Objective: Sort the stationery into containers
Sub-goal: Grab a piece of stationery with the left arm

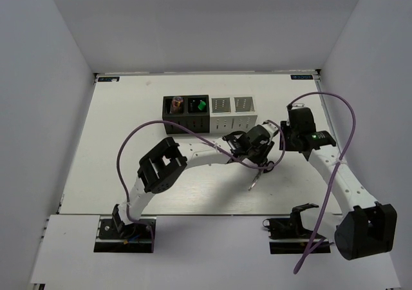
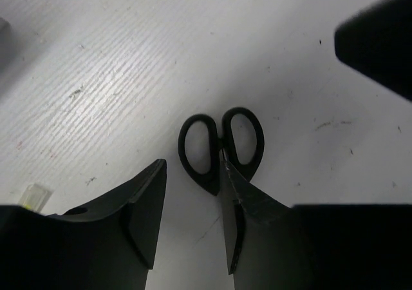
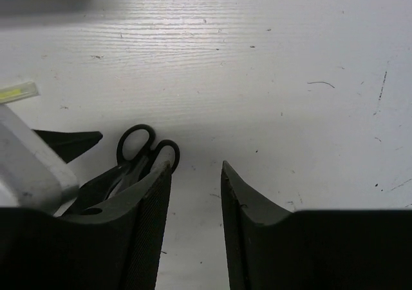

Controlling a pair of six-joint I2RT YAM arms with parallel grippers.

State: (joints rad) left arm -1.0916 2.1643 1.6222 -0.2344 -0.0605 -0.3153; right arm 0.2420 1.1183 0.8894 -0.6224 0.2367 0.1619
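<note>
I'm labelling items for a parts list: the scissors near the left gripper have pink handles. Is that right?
Not quite. The scissors near the left gripper have black handles, not pink. The left wrist view shows both finger loops plainly.

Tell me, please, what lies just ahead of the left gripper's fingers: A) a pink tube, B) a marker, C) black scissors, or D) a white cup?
C: the left wrist view shows the scissors lying on the table, their handles just beyond the open left gripper.
</note>
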